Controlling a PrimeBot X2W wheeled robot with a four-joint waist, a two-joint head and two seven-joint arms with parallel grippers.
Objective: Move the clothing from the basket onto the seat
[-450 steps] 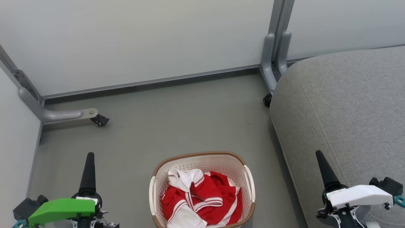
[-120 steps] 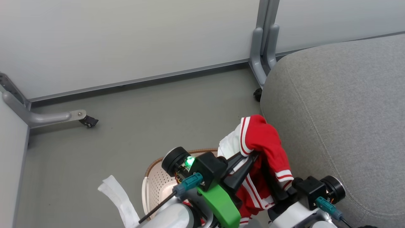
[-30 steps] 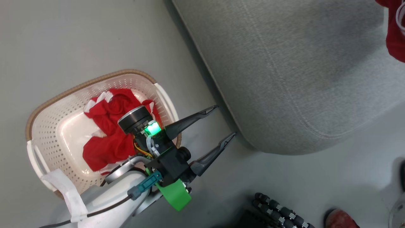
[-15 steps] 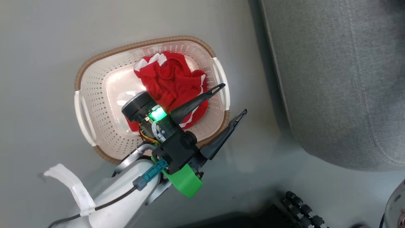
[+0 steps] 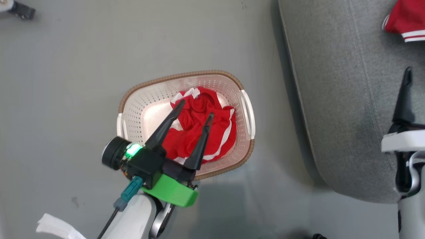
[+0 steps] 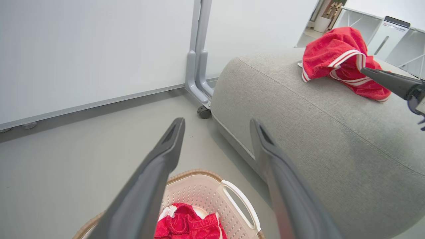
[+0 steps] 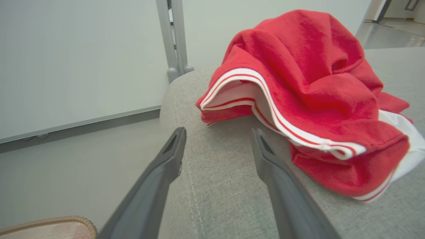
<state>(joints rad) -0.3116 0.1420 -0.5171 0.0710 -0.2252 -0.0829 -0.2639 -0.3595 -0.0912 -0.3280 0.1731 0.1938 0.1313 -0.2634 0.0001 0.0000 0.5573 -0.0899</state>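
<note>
Down in the basket [image 5: 186, 73], bunched toward the end nearest the seat [image 5: 332, 116], lies a crumpled red garment [image 5: 206, 132] with white stripe trim. The basket's other end shows bare perforated plastic. A second red garment [image 7: 298, 99] sits heaped on top of the seat, well back from the rounded edge that faces the basket. By my reckoning the job is partly done, with at least one piece left to fetch.

The basket stands on the grey floor [image 5: 66, 66] just beside the seat's edge, a short carry for either arm. Over it hovers the left gripper [image 5: 196, 108], its two dark fingers spread wide and empty, pointing across the heap from the basket's near rim. I'd guess it is drawing back toward its starting pose. The cloth is soft and lumped, so a grab at the high middle looks surest; a stripe edge might slip free.

The right gripper [image 7: 217, 132] is above the seat, jaws parted with nothing between them, tips just short of the heaped garment and apart from it. Open like that, it has no hold on the cloth, which rests on the cushion by its own weight.

Beyond the seat's far corner a grey partition post [image 6: 197, 66] stands on a caster.
</note>
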